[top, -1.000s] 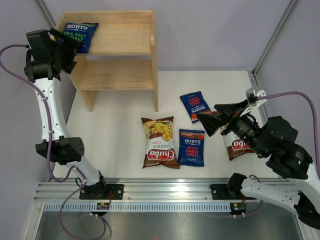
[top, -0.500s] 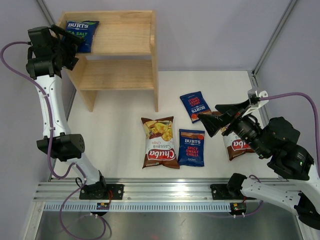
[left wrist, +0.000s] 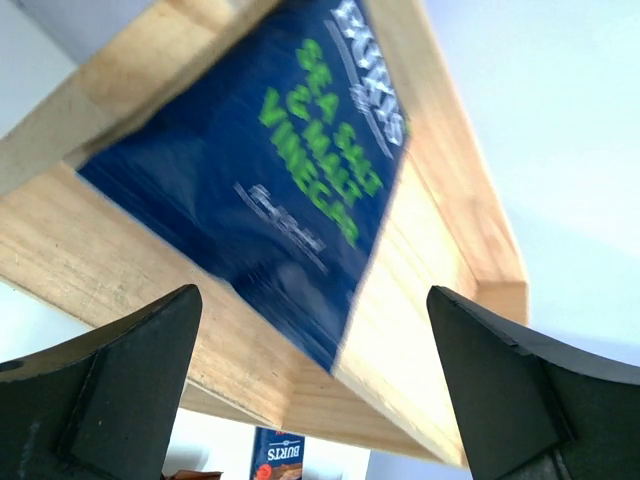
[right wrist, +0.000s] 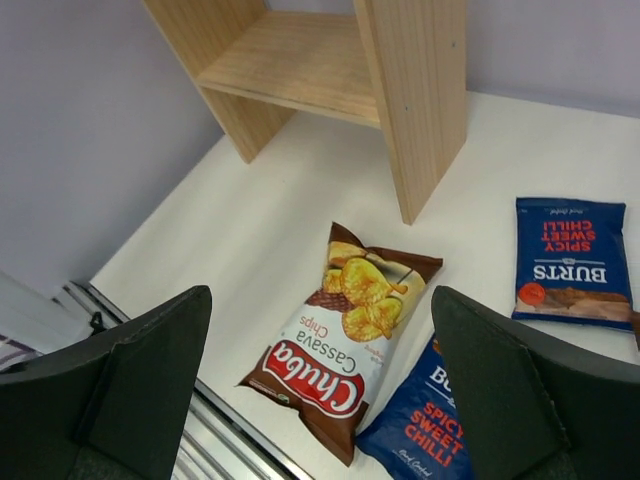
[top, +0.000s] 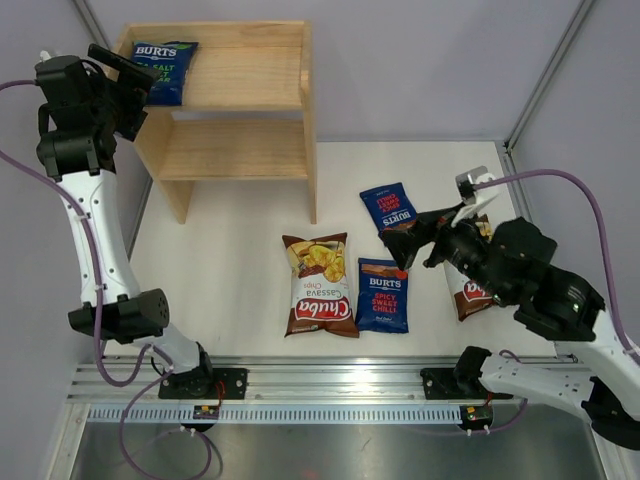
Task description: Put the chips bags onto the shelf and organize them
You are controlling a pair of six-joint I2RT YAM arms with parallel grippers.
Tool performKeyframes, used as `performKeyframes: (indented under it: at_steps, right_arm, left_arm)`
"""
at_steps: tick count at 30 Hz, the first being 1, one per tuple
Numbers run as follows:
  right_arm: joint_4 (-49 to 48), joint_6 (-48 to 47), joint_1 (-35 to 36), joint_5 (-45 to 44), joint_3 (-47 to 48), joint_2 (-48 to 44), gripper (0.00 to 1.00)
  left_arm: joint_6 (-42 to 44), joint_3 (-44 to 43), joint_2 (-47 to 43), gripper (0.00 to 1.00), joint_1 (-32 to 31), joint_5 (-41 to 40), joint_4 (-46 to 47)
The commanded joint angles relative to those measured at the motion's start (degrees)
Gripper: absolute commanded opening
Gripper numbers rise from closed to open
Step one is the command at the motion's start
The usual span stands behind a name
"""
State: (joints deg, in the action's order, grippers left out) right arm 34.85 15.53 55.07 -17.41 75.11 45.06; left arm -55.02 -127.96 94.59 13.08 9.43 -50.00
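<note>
The left gripper is seen with its jaws spread wide and nothing between them. It is held off the left end of the shelf, level with the upper tier, and pointed at the green-lettered Burts bag. That bag is laid flat and slightly askew at the left end of the upper tier, close to the side panel. The remainder of that tier is shown as bare wood to the bag's right, and the lower tier is likewise shown bare.

The right gripper is also held with its jaws wide apart, gripping nothing. It is hung above the table, over the gap between the far red-lettered Burts bag and the near red-lettered Burts bag. Just left of the near one, almost touching it, the middle Chuba bag is laid flat. The right Chuba bag is partly hidden under the right arm, near the table's right edge.

All four of these bags are left on the table, apart from the shelf. Open tabletop is seen between the shelf's right side panel and the bags, and more is left in front of the shelf on the left. The near edge is bounded by the rail.
</note>
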Motion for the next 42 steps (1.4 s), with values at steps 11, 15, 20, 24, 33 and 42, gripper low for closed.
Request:
performKeyframes:
  at_steps: [11,15,20,24,33,42]
  right_arm:
    - [3.6,2.6,-25.6,17.1,-2.3,23.2,0.99]
    - [2.0,1.3,-33.4,21.3,-1.5,31.6,0.98]
    - [-4.5,-4.7,-43.9,30.6,2.5,41.0,1.00]
    - [-2.1,-5.3,-50.6,37.5,15.4,58.4,0.98]
    - [13.6,-18.5,-52.3,38.6,44.5,86.0,0.87]
    - [21.6,-22.3,-52.9,47.5,54.4,97.1,0.75]
  left_arm:
    - [21.9,27.8,-38.3,0.99,0.3,7.1,3.8]
    - [28.0,44.1,-50.0,0.99,0.2,23.2,3.0]
    - [31.0,63.7,-64.9,0.99,-4.6,26.1,7.0]
    - [31.3,71.7,-69.9,0.99,-6.8,28.9,6.8]
    - [37.0,75.4,-72.3,0.99,-16.8,17.5,3.1]
    - [37.0,78.7,-73.2,0.99,-18.7,19.0,3.9]
